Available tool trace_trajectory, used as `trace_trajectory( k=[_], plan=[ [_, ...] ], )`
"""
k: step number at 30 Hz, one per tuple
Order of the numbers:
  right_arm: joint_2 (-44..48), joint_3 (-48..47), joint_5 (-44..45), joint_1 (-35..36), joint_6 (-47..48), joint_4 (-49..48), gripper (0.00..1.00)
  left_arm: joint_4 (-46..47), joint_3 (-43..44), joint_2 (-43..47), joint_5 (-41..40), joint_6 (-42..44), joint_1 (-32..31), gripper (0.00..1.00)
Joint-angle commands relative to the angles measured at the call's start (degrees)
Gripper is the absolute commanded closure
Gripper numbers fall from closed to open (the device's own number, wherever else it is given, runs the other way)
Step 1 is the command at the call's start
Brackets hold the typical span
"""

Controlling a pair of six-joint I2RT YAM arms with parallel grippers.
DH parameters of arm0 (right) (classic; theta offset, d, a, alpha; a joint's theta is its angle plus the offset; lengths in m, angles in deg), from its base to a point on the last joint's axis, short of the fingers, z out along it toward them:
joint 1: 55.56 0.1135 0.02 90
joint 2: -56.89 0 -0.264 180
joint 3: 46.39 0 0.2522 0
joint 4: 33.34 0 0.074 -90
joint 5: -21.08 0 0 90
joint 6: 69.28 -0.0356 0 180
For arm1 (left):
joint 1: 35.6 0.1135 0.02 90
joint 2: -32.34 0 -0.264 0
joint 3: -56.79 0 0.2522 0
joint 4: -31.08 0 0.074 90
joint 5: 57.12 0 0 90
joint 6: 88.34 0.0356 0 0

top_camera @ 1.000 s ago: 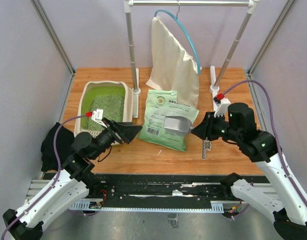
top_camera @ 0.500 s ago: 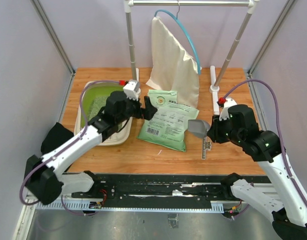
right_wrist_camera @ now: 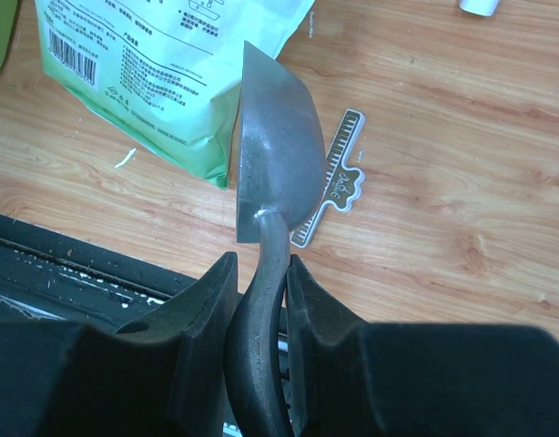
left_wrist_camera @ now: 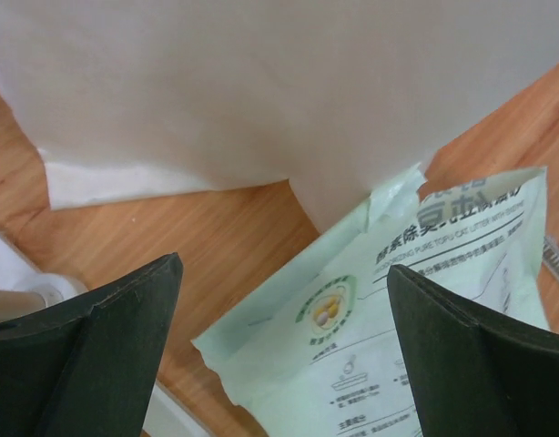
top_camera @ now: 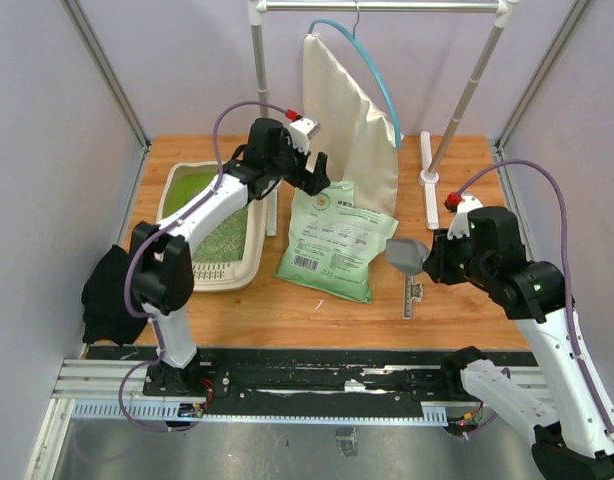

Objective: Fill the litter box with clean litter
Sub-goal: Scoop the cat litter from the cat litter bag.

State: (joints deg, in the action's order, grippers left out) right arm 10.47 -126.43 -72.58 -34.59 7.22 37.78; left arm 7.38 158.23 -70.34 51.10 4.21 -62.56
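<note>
Litter box (top_camera: 212,283) sat left of centre, its clean litter (top_camera: 227,236) loose, light, best scooped; right gripper (right_wrist_camera: 259,269) clenched the scoop (right_wrist_camera: 278,150) by its stiff handle, left gripper (left_wrist_camera: 284,273) gaped empty over the bag (left_wrist_camera: 398,337)

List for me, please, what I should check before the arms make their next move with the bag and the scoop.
1. The left tool is open: ok.
2. It is above the bag's top edge: ok, the edge lies in its gap.
3. The right tool is shut on the scoop handle: ok.
4. The bag mouth is open: cannot tell.
5. The cloth is clear of the left tool: not ok, it hangs right behind the bag top and might get caught.
6. The box holds litter: ok, though green floor shows at the far end.
</note>
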Motion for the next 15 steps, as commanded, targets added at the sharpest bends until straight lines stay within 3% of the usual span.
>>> trace_trajectory(
  k=[1, 7, 15],
  plan=[
    [0.22, -2.8, -4.04, -2.68, 2.25, -0.18, 0.99, -8.67, 8.72, -6.85, 12.33, 9.21, 1.59, 0.0],
    [-0.95, -4.71, -6.57, -5.16, 3.7, 0.61, 0.99, -15.77, 17.61, -13.09, 19.11, 14.23, 2.3, 0.05],
    [-1.29, -5.92, -9.2, -6.86, 4.62, 1.68, 0.99, -22.74, 20.02, -16.13, 24.47, 19.12, 2.4, 0.08]
  ],
)
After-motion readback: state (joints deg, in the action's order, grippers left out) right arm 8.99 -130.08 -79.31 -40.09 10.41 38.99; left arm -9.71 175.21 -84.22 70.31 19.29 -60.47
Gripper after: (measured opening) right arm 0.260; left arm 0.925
